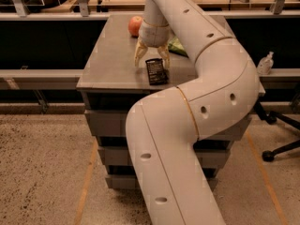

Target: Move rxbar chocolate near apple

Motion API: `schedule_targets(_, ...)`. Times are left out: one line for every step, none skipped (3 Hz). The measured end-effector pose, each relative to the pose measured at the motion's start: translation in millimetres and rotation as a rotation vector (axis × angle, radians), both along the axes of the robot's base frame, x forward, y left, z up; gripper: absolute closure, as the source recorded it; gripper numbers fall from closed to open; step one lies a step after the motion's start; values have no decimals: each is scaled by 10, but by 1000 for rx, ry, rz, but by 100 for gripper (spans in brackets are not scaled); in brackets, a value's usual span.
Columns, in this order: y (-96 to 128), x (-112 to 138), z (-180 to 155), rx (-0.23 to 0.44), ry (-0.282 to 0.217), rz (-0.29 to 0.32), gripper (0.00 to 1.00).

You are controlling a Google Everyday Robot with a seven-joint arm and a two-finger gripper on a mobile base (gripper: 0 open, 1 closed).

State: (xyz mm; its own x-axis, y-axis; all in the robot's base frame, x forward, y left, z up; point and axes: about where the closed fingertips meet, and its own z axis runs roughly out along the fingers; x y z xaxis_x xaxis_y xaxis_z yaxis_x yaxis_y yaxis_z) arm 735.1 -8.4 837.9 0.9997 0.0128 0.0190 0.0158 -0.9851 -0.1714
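The rxbar chocolate, a flat dark wrapper with pale lettering, lies on the grey table top near its front edge. The red-orange apple sits at the back of the table, left of my arm. My gripper points down just behind the bar's far end. Its pale fingers are spread apart, one on each side of that end, and hold nothing. My white arm hides the right part of the table.
A green chip bag lies just right of the gripper, partly behind my arm. A sanitizer bottle stands on the right rail. An office chair base is on the floor at the right. A wooden bench runs behind.
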Motion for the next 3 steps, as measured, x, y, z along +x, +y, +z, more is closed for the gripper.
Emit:
schedule_targets(-6,-4,8,-1,0,-1,48)
schedule_targets(-9,-6,14,-1,0,-2,48)
schedule_targets(-11,-8,20,-1,0,-3,51)
